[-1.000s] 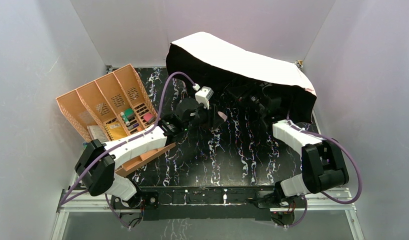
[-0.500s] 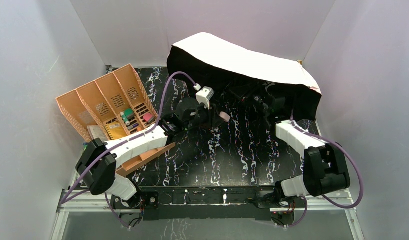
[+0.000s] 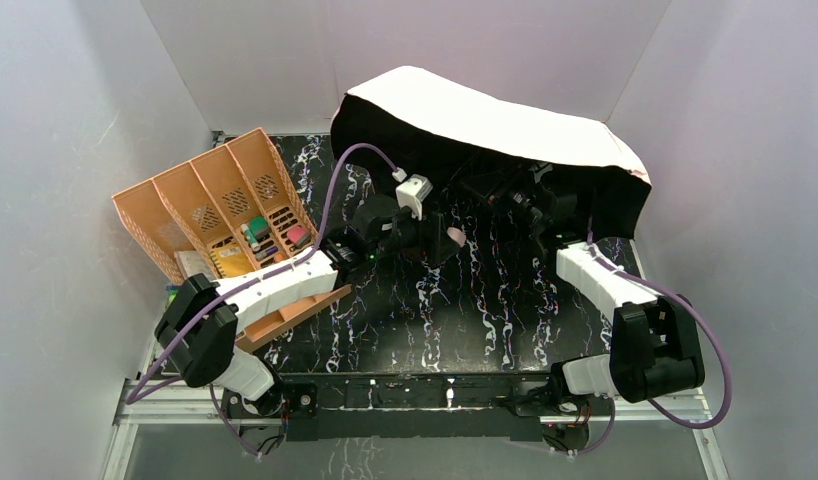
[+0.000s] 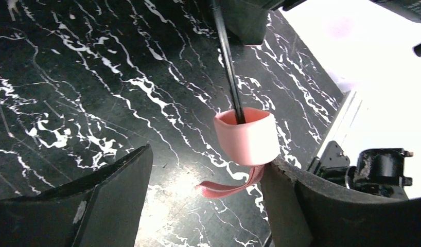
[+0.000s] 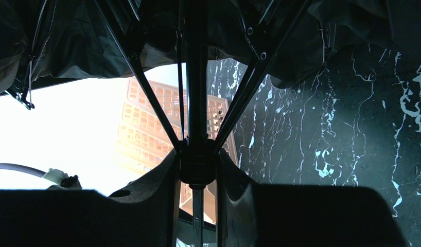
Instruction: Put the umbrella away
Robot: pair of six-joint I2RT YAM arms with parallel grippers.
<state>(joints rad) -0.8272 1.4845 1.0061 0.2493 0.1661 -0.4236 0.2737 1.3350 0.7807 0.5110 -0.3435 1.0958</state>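
The umbrella (image 3: 485,115) lies open at the back of the table, its pale shiny side up and its black underside facing me. In the left wrist view its pink handle (image 4: 247,136) with a pink strap (image 4: 226,188) sits between my open left gripper's (image 4: 207,157) jaws, against the right finger (image 4: 301,195). In the top view the left gripper (image 3: 437,240) is just left of the handle (image 3: 453,236). My right gripper (image 5: 197,164) is shut on the black runner (image 5: 197,167) on the shaft, where the ribs meet, under the canopy (image 5: 69,41). It is mostly hidden in the top view (image 3: 525,203).
An orange slotted organizer (image 3: 220,200) with small items stands tilted at the left, under my left arm. It also shows in the right wrist view (image 5: 157,128). A cream item (image 3: 190,263) lies inside it. White walls close in on three sides.
The umbrella's canopy and handle have shifted a little to the right with my right arm. My left gripper has followed the handle rightwards.
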